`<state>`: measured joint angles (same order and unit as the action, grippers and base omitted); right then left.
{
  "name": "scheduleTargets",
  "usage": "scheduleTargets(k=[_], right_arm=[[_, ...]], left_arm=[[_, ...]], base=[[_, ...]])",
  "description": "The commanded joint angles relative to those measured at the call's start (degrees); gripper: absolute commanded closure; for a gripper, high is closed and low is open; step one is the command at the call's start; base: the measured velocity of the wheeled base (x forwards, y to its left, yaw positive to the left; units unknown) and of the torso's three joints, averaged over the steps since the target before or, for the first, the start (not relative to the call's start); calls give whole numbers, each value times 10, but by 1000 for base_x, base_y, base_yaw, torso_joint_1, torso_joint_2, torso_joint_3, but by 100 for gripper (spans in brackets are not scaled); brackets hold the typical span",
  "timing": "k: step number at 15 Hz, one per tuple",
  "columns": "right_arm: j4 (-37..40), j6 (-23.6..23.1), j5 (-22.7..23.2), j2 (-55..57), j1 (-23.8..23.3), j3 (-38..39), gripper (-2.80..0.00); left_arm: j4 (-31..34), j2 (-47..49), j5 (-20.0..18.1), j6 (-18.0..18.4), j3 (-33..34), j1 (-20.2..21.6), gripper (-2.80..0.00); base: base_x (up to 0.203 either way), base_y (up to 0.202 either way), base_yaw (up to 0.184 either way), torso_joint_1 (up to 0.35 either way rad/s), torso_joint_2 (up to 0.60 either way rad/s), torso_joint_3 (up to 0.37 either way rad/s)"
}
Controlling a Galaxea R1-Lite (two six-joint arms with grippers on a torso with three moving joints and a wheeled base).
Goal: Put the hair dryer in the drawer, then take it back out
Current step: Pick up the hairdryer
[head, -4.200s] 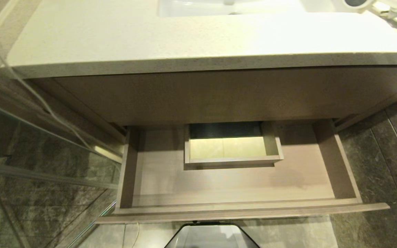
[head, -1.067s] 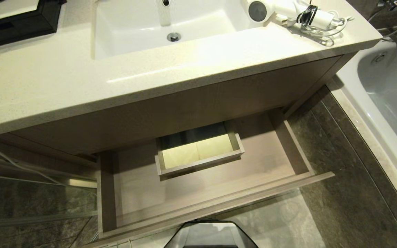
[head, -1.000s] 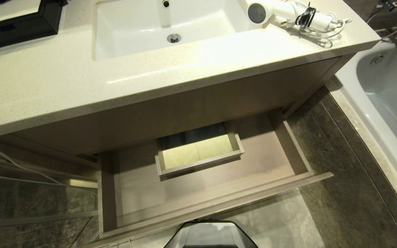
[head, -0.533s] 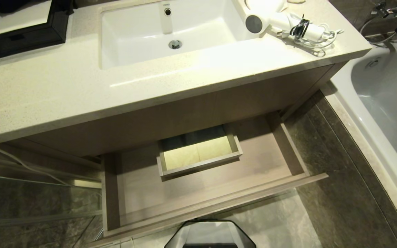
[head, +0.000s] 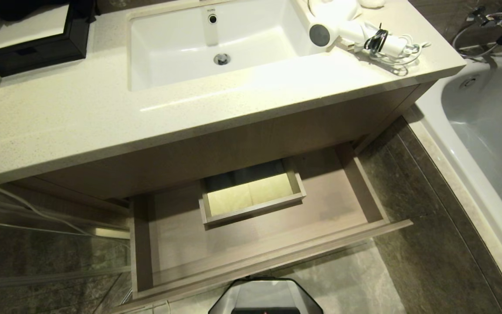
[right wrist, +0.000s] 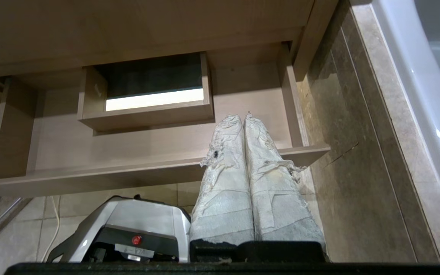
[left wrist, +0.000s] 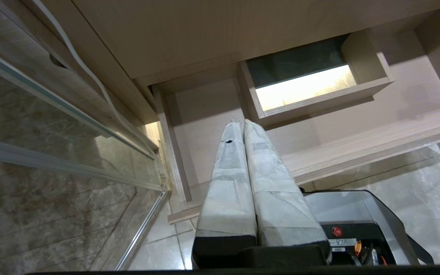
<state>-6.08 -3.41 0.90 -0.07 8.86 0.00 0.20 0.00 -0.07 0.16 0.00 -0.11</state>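
Observation:
The white hair dryer [head: 342, 30] lies on the vanity counter to the right of the sink, its dark round end toward the basin and its bundled cord [head: 397, 46] beside it. Below the counter the light wood drawer [head: 273, 257] stands pulled out and holds nothing; a boxed cutout [head: 251, 196] sits at its back. Neither gripper appears in the head view. In the left wrist view my left gripper [left wrist: 241, 123] is shut and empty, low in front of the drawer [left wrist: 357, 152]. The right wrist view shows my right gripper [right wrist: 243, 117] shut and empty, likewise before the drawer [right wrist: 128, 172].
A white sink [head: 216, 39] is set in the speckled counter [head: 81, 113]. A black box [head: 33, 39] stands at the counter's far left. A bathtub [head: 486, 126] runs along the right, a glass panel [head: 37, 244] along the left. My base [head: 266, 296] sits just before the drawer front.
The head view has risen and tipped back, so the whole picture has slid down: more of the counter, sink and hair dryer shows. Nothing in the scene itself has moved.

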Motion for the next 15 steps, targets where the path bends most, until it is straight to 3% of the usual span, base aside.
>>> scheduleTargets(k=[1,15], right_arm=[[-2,-1,1,-22,0,23,0],[-1,-2,0,-22,0,23,0]], left_arm=[[0,0,0,1,1,0,0],[0,0,0,0,1,0,0]], base=[[0,0,0,80,7,71],[0,0,0,265,-45,214]])
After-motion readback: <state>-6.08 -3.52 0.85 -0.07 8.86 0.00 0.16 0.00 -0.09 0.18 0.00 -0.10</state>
